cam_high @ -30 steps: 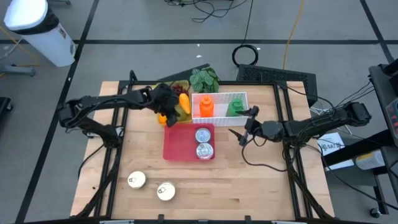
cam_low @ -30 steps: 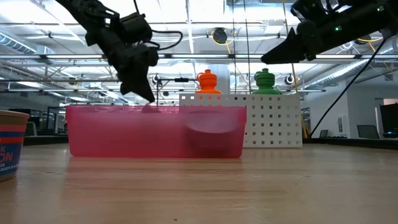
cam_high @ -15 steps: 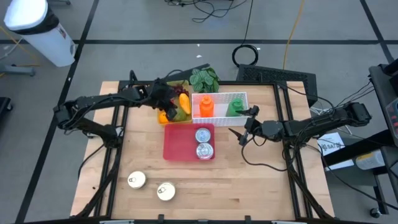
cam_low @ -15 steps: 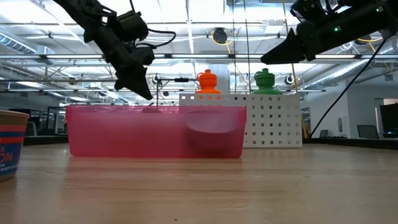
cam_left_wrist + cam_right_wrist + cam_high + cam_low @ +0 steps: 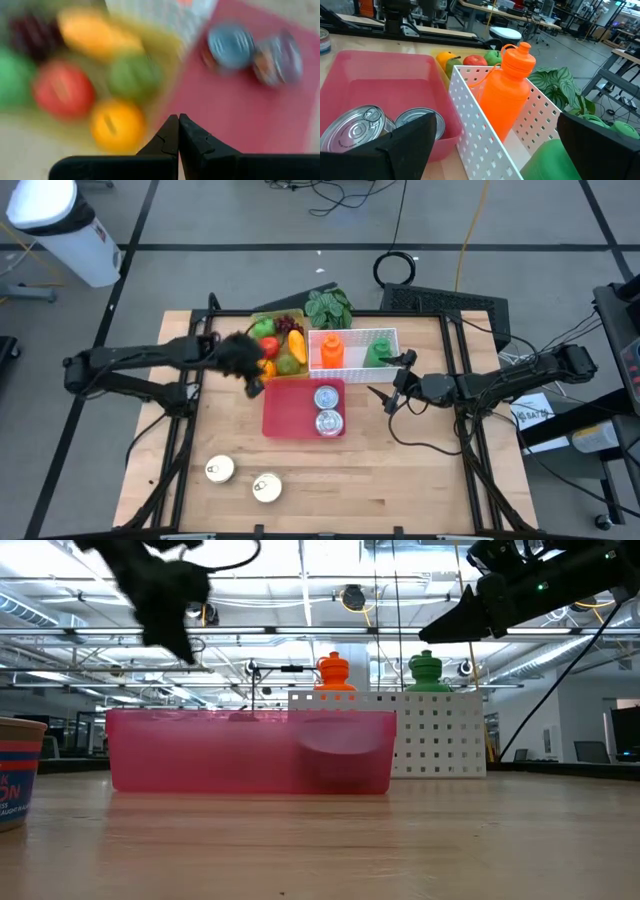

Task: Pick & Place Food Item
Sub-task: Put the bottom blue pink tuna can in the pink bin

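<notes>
A yellow-green tray at the table's far side holds fruit: an orange, a red fruit, green ones, a yellow one and dark grapes. My left gripper is shut and empty. It hangs above the table just near-left of the orange, pointing steeply down. My right gripper hovers open and empty to the right of the red tray, facing the white perforated basket.
The red tray holds two cans. The white basket holds an orange bottle and a green bottle. A leafy plant stands at the far edge. Two more cans stand near the front edge.
My left gripper has drawn back from over the fruit tray toward the table's left edge and risen, staying shut with nothing in it. The fruit lies where it was. My right arm has kept still.
</notes>
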